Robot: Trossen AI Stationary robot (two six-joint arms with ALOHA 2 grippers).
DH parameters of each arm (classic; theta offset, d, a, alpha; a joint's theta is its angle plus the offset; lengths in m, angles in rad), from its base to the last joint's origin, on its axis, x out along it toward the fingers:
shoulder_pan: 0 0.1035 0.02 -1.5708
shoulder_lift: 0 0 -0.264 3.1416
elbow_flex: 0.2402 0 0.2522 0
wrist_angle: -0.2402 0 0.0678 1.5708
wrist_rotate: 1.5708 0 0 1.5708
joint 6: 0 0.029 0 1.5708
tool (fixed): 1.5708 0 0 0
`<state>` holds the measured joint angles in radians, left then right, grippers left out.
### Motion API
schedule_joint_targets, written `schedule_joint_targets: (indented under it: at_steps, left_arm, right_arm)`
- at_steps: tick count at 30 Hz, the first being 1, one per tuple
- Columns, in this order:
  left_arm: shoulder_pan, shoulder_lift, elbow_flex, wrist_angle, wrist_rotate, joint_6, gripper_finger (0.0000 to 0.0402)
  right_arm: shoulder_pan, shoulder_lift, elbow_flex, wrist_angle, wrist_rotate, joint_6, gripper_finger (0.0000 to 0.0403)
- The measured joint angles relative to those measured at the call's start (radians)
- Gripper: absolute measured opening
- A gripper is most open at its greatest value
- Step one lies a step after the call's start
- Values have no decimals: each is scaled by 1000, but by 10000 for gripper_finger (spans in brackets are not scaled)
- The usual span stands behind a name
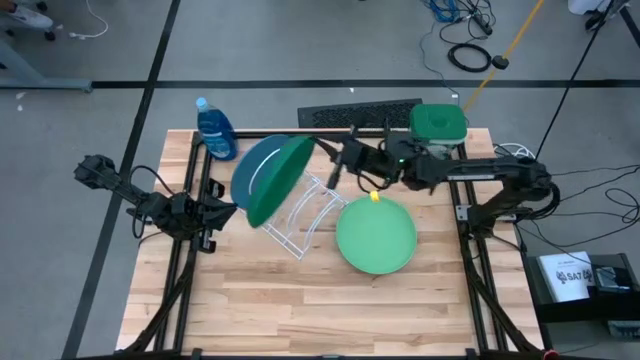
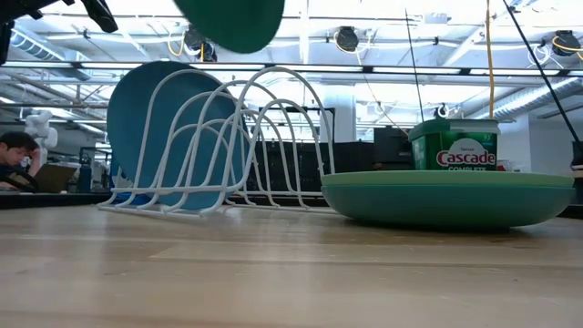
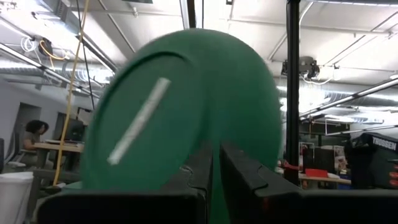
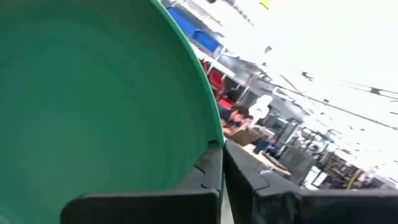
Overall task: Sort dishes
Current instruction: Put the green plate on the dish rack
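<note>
A dark green plate [image 1: 280, 180] hangs tilted above the white wire rack [image 1: 305, 215], held by my right gripper. It shows at the top of the low view [image 2: 232, 23]. My left gripper [image 1: 232, 212] is shut, empty, beside its near-left rim and my right gripper [image 1: 322, 155] is shut on its far-right rim. A blue plate [image 1: 248, 165] stands on edge in the rack's left slots [image 2: 155, 118]. A light green plate [image 1: 375, 235] lies flat on the table to the right of the rack; in the low view [image 2: 446, 196] it seems to rest on a teal plate. My left gripper is shut and holds nothing, near the dark green plate, coming level from the table's left. The plate stands tilted on edge, clear of the rack. My right gripper pinches the plate's rim [image 4: 216, 134] between its two fingers, coming from the table's right.
A green-lidded tub [image 1: 438, 125] stands at the far right, a blue bottle [image 1: 215, 130] at the far left, and a dark keyboard [image 1: 360, 115] along the far edge. Bare wood lies in front of the rack toward the near edge.
</note>
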<state>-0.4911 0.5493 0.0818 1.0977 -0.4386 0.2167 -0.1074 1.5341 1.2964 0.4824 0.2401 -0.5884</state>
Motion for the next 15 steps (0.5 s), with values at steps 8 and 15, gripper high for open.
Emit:
schedule_joint_targets:
  at_steps: [8, 15]
  left_arm:
    - [0, 0, 0, 0, 0, 0, 31]
    - [0, 0, 0, 1, 0, 0, 31]
  right_arm:
    - [-55, 116, 0, 138, 50, 0, 0]
    - [-103, 182, 0, 142, 57, 3, 0]
